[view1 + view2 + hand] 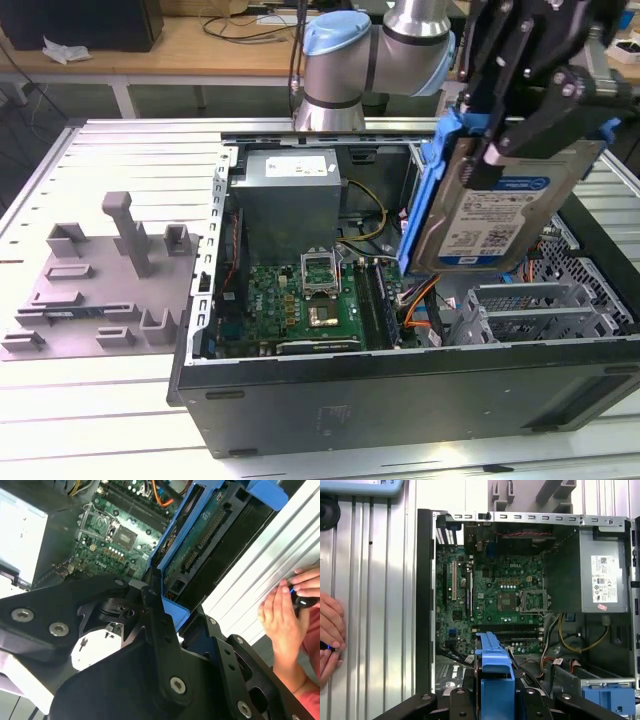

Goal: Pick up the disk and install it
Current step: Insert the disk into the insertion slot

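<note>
Blue-edged disk in gripper, abv PC case

disk: silver metal with a dull sheen, glossy paper label, smooth blue plastic frame. hand: matt black. computer case: matt dark grey metal. in the exterior view, at nine o'clock from it, a matt grey plastic fixture on the ribbed pale metal table.

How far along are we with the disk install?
Pickup looks done: the gripper is shut on the disk and holds it tilted above the open computer case, away from the grey fixture at the exterior view's left. Left: the disk is not yet seated in the drive cage.
</note>
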Robot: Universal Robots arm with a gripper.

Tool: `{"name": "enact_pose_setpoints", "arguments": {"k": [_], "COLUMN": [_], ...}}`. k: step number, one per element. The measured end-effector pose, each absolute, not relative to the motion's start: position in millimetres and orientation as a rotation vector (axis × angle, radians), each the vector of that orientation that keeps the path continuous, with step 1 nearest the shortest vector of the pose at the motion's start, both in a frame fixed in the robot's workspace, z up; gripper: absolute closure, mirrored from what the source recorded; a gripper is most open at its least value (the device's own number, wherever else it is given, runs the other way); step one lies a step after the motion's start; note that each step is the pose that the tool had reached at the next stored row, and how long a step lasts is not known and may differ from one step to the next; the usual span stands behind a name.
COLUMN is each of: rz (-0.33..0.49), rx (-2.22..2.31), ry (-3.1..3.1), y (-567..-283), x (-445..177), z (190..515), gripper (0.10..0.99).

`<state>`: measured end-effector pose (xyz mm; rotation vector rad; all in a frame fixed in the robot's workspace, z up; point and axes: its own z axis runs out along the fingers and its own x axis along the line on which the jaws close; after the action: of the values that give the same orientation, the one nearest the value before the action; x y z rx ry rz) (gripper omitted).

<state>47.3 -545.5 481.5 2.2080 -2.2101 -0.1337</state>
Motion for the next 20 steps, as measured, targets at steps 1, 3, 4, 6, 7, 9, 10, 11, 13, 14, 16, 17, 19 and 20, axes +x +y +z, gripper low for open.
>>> {"name": "enact_pose_setpoints", "arguments": {"k": [1,3,4,6,7,9,10,11,13,14,16,17,19,20], "rz": [-0.134,-0.134,-0.134,-0.134,-0.134,-0.134,-0.134,-0.134,-0.134,-0.134,-0.134,-0.134,-0.133,-0.132], "rx": [2.208,2.208,2.208,2.208,2.209,2.209,2.21,2.21,2.21,2.211,2.212,2.212,2.212,2.212], "ry": [-2.21,-2.21,-2.21,-2.21,-2.209,-2.209,-2.208,-2.208,-2.208,-2.207,-2.206,-2.206,-2.205,-2.205], "y": [-547,-548,-549,-550,-551,-554,-554,-555,-556,-556,-557,-557,-558,-558], "x": [52,60,64,75,80,94,99,102,108,111,121,123,126,126], "z": [481,481,481,481,481,481,481,481,481,481,481,481,481,481], "gripper": [0.718,0.718,0.718,0.718,0.718,0.718,0.718,0.718,0.718,0.718,0.718,0.718,0.718,0.718]}}
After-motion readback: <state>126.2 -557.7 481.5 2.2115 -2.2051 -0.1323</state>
